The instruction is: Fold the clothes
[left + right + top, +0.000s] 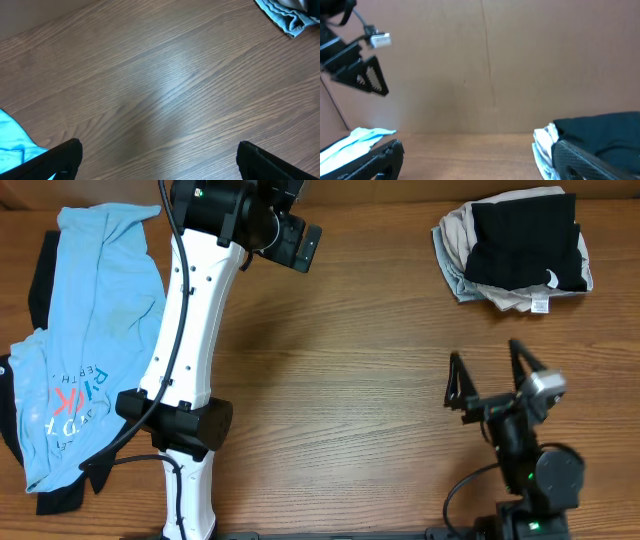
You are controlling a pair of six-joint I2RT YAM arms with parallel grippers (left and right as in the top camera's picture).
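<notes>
At nine o'clock on the table (350, 380), seen from overhead, we find the light-blue tee (100, 310) lying crumpled. Its printed letters sit toward seven o'clock, and it lies over a black garment (45, 260) whose edges show beside it. Up at two o'clock sits a stack: beige and grey pieces (455, 235) underneath and a folded black shirt (520, 245) on top, with a small white tag (540, 305) at the stack's near edge.

Our left gripper (300, 245) hangs near twelve o'clock over bare wood, between the tee and the stack and touching neither. Its wrist view shows the two fingers (65, 157) spread wide with only wood grain between them — it has hold of nothing. Our right gripper (485, 358) stands at four o'clock, well apart from the stack. Its jaws are also as wide as we see them and empty. From its wrist camera, the tee shows low at eight o'clock and the black shirt at four o'clock.
</notes>
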